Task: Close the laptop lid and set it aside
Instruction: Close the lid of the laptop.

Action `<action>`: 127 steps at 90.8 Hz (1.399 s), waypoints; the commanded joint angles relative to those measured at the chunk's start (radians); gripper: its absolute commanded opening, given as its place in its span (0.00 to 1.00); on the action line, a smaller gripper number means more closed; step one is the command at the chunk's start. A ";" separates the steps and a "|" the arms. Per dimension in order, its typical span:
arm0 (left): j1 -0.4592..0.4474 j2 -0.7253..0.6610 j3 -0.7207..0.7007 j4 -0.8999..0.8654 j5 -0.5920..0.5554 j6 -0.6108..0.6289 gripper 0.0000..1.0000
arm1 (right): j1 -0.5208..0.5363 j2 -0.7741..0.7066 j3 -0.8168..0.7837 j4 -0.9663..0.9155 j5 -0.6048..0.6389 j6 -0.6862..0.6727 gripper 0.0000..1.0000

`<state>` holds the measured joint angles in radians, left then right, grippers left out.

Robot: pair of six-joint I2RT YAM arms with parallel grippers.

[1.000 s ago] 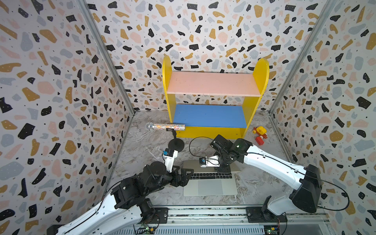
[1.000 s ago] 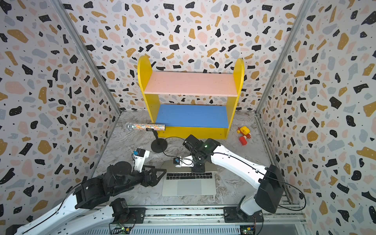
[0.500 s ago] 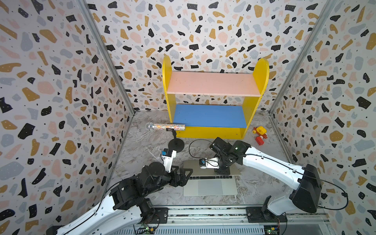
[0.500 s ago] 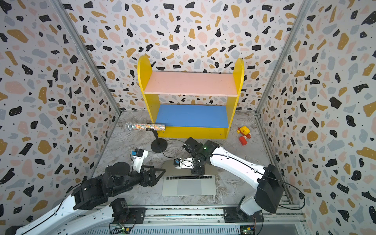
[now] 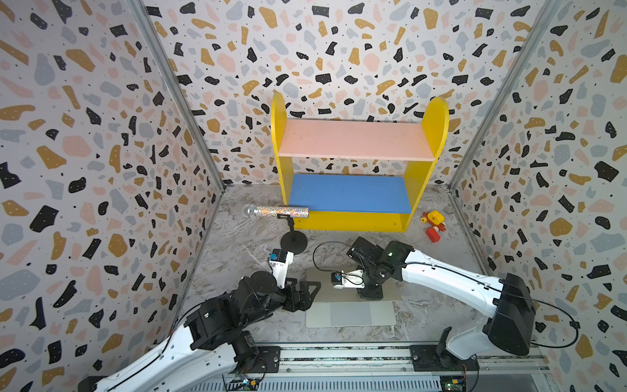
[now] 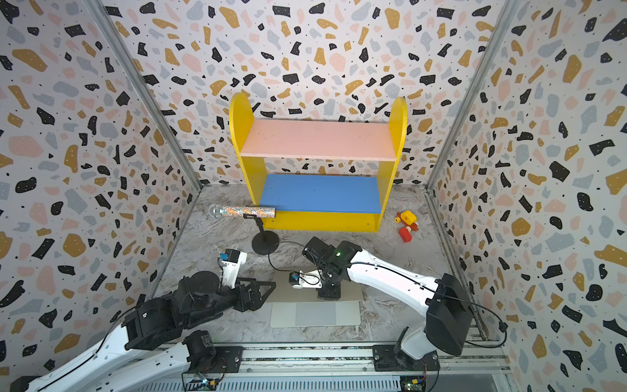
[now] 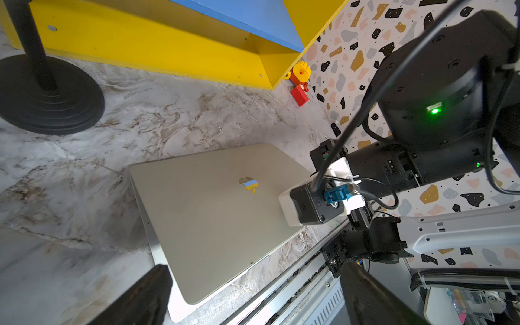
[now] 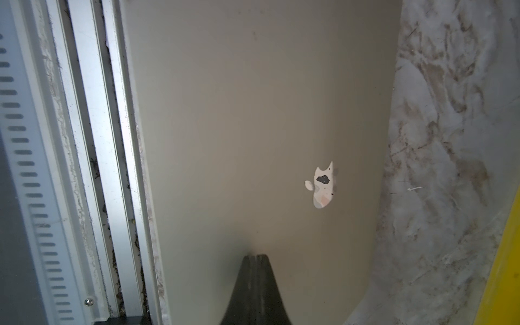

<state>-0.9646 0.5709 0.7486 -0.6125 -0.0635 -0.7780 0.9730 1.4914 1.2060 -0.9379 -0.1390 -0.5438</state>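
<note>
The right gripper (image 8: 256, 257) had its jaws pressed together, holding nothing. Its tips rested on the outer face of the laptop lid (image 7: 219, 211), just beside the pale logo (image 8: 322, 185).

The lid lay tilted low over the base and was not fully down. In both top views the palm rest and trackpad of the laptop (image 5: 381, 314) showed in front of it.

The laptop sat at the middle of the tabletop's (image 5: 244, 244) front edge.

The left gripper (image 5: 312, 296) had its jaws spread. It was empty and hovered just beside the laptop's left edge.

Behind the laptop stood a microphone (image 5: 274, 211) on a round black stand (image 5: 293, 242). The yellow shelf (image 5: 353, 220) stood at the back edge. A red and yellow toy (image 5: 432, 225) lay near the shelf's right side.
</note>
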 commanded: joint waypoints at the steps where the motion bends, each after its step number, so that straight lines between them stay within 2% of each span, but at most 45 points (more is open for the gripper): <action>1: -0.001 -0.011 -0.012 0.017 -0.015 -0.006 0.97 | 0.014 -0.014 -0.022 -0.051 -0.027 0.034 0.00; 127: 0.000 -0.012 -0.194 0.046 -0.003 -0.023 0.97 | 0.020 0.018 -0.159 0.050 -0.047 0.143 0.00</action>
<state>-0.9646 0.5613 0.5747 -0.6041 -0.0647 -0.7975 0.9844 1.5082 1.0710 -0.8577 -0.1642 -0.4274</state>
